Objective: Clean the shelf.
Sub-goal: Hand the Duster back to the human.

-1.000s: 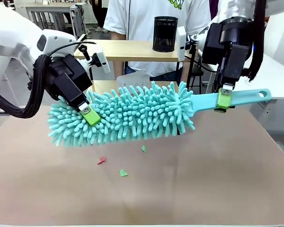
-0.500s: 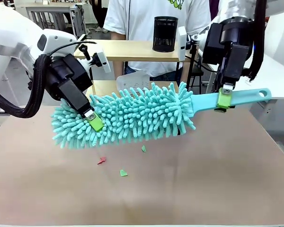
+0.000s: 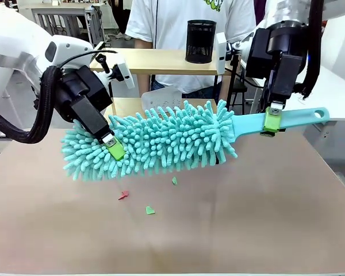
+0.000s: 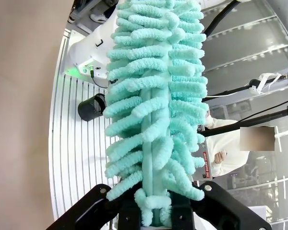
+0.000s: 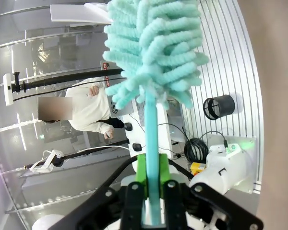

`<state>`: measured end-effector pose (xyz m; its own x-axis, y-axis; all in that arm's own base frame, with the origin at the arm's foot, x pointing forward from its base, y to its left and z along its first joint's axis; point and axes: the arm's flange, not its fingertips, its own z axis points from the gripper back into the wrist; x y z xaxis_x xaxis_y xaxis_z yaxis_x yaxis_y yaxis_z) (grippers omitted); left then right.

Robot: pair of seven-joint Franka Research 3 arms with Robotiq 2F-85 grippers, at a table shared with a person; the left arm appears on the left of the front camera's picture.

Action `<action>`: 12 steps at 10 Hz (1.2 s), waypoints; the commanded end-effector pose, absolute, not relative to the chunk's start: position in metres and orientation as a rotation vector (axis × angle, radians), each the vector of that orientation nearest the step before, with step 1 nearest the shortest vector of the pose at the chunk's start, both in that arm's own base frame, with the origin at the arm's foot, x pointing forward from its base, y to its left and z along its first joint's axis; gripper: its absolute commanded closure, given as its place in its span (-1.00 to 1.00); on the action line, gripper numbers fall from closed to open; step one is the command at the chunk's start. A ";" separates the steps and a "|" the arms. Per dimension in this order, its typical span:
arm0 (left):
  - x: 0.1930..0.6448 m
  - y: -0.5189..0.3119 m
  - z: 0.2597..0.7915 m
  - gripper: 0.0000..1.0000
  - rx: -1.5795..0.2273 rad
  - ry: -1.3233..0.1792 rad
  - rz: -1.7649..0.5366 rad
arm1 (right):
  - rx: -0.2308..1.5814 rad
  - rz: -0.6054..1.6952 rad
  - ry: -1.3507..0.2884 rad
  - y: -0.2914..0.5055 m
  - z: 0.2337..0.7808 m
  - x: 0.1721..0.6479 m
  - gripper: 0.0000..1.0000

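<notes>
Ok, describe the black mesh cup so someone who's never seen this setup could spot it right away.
Look past the brown table to the shelf, the light wooden rack in front of the person in the white shirt. On its top board, toward the right end, stands the black mesh cup. It is the only dark, see-through cylinder there, upright above the teal duster.
</notes>
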<state>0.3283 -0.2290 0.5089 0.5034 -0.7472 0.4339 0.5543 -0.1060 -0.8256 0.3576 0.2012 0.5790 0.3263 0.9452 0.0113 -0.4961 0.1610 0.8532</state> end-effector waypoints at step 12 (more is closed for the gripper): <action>0.354 0.045 0.545 1.00 -1.517 -0.524 -0.435 | 1.283 0.311 -0.125 0.008 0.537 0.278 -1.00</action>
<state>0.3466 0.0410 0.5556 0.7933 -0.1604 0.5873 0.5970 0.0160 -0.8021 0.3043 0.0067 0.5458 0.8556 0.4832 0.1857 -0.3362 0.2458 0.9092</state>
